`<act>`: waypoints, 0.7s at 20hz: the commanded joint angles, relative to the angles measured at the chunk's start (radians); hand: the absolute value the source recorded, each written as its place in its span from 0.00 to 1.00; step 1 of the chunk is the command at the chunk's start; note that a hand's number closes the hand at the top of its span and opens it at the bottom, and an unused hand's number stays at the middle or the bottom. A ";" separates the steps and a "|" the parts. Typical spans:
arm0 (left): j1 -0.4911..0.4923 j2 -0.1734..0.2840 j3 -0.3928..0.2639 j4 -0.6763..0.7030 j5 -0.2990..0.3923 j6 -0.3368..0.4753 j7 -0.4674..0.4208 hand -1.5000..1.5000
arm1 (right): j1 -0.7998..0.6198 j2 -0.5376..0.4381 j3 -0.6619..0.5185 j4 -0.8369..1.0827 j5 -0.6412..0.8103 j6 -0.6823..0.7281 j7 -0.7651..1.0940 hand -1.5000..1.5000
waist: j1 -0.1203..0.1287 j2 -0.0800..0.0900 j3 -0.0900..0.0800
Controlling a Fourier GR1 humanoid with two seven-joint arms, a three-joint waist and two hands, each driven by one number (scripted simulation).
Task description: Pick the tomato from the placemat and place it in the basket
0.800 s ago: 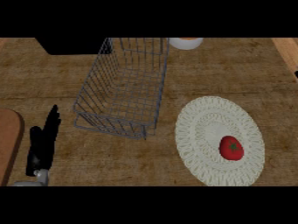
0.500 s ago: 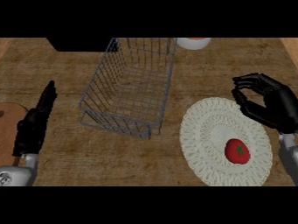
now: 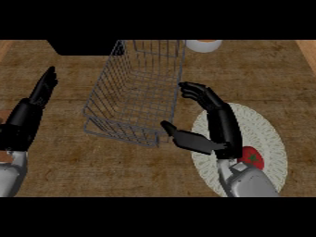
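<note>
1. Tomato [image 3: 252, 157], red, lies on the round woven placemat [image 3: 269, 134] at the lower right, partly hidden behind the right wrist and well apart from the wire basket [image 3: 136, 92].
2. Right hand [image 3: 211, 125] hangs empty, fingers spread wide near the basket's right wall, thumb pointing left.
3. Left hand [image 3: 34, 104] rests at the left edge, fingers straight.
4. Risk: the right hand sits past the tomato, so closing here would likely grasp nothing, or knock the basket.
5. Compared with 0.5 s ago, the right hand has moved left, from above the placemat toward the basket; the tomato has stayed put.
</note>
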 commanded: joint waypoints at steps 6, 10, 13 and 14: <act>0.016 0.031 0.027 0.015 0.004 -0.022 -0.018 0.50 | -0.165 -0.381 0.037 0.007 0.390 0.042 0.464 0.00 | -0.036 -0.014 -0.013; 0.018 0.024 0.023 0.015 0.015 -0.034 -0.014 0.50 | -0.227 -0.545 0.128 -0.024 0.377 0.347 0.621 0.00 | -0.029 -0.014 -0.015; 0.010 0.021 0.019 0.010 0.002 -0.028 -0.036 0.50 | -0.305 -0.639 0.131 -0.056 0.269 0.586 0.705 0.00 | -0.017 -0.007 -0.011; 0.010 0.009 0.012 0.015 -0.009 -0.012 -0.019 0.50 | -0.301 -0.647 0.149 -0.083 0.227 0.652 0.739 0.00 | -0.022 -0.005 -0.008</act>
